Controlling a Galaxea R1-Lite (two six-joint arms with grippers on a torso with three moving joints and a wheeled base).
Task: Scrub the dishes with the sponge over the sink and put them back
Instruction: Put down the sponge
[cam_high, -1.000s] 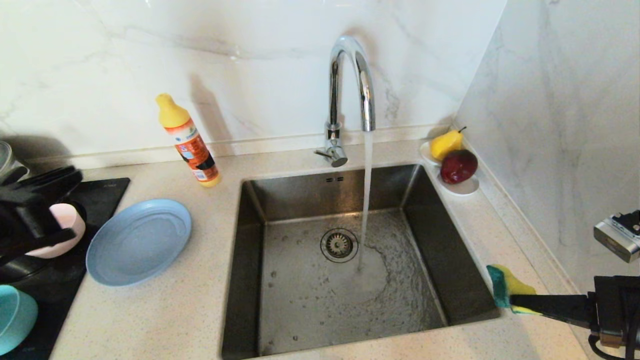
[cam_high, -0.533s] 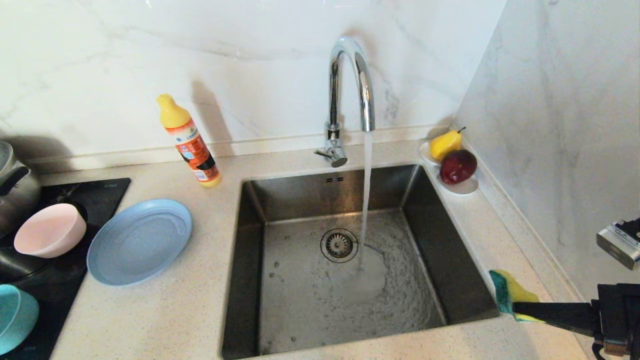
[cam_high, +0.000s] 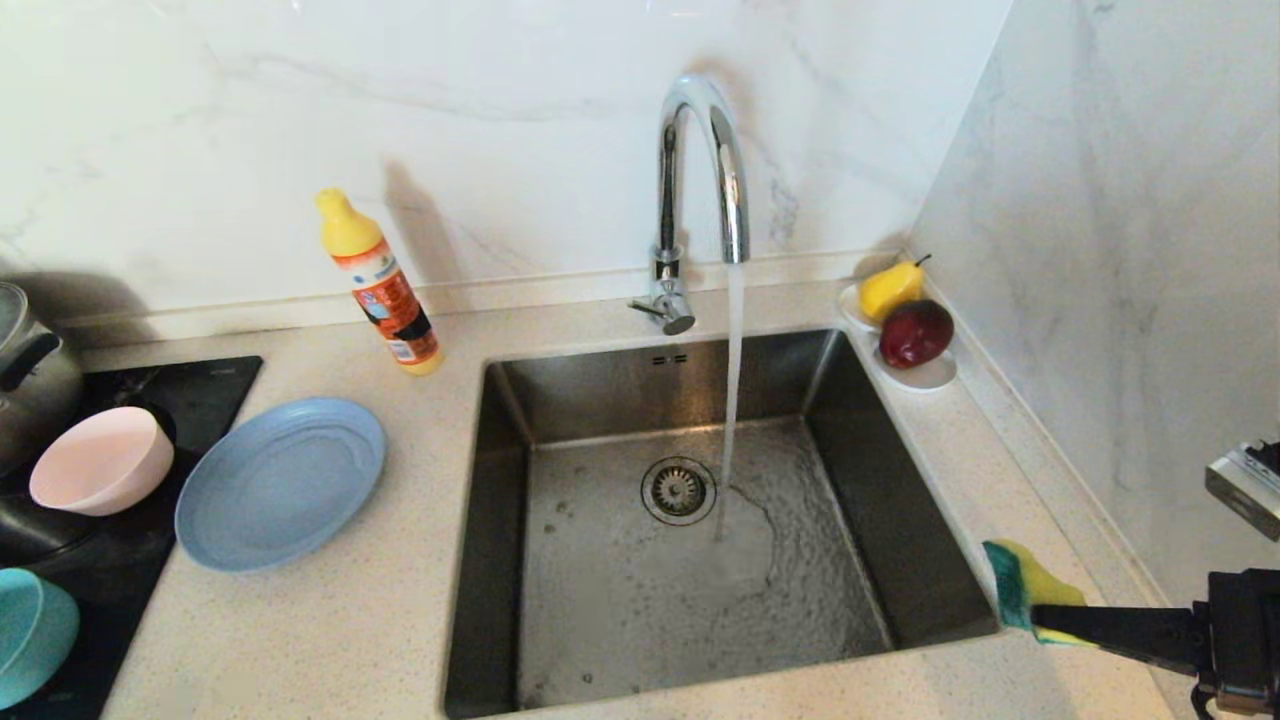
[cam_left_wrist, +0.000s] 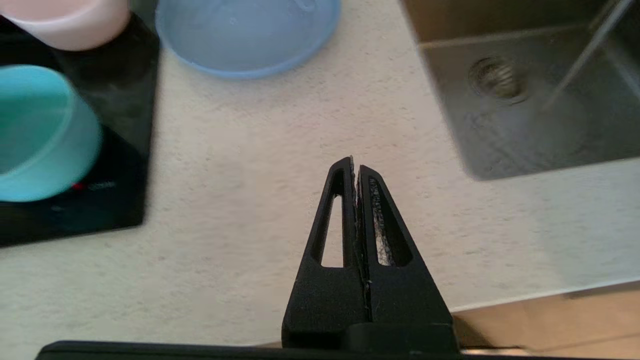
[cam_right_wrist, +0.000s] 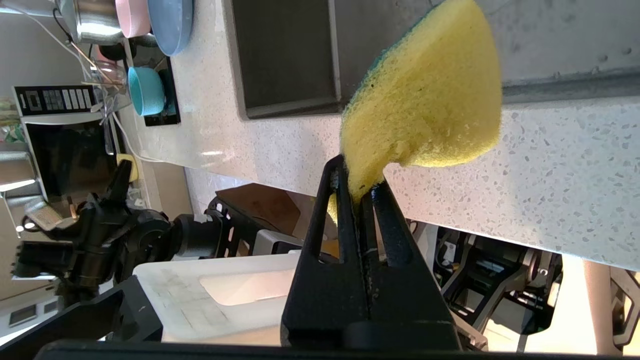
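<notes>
The grey-blue plate (cam_high: 280, 483) lies on the counter left of the sink (cam_high: 600, 600). Beside it, the pink bowl (cam_high: 100, 460) and the teal bowl (cam_high: 35, 630) sit on the black cooktop. My right gripper (cam_high: 1040, 615) is shut on the yellow and green sponge (cam_high: 1025, 590), at the sink's front right corner. In the right wrist view the sponge (cam_right_wrist: 430, 105) bulges out past the right gripper (cam_right_wrist: 357, 182). My left gripper (cam_left_wrist: 356, 167) is shut and empty, over the counter's front edge. It faces the plate (cam_left_wrist: 247, 35), pink bowl (cam_left_wrist: 65, 22) and teal bowl (cam_left_wrist: 40, 135).
Water runs from the chrome tap (cam_high: 700, 170) into the basin beside the drain strainer (cam_high: 678, 490). A detergent bottle (cam_high: 380, 285) stands behind the plate. A pear (cam_high: 893, 287) and a red apple (cam_high: 917, 333) rest on a white dish at the right wall. A steel pot is at far left.
My left arm, which was over the pink bowl, has pulled back out of the head view, leaving the bowl on the cooktop. The right gripper with the sponge has barely shifted.
</notes>
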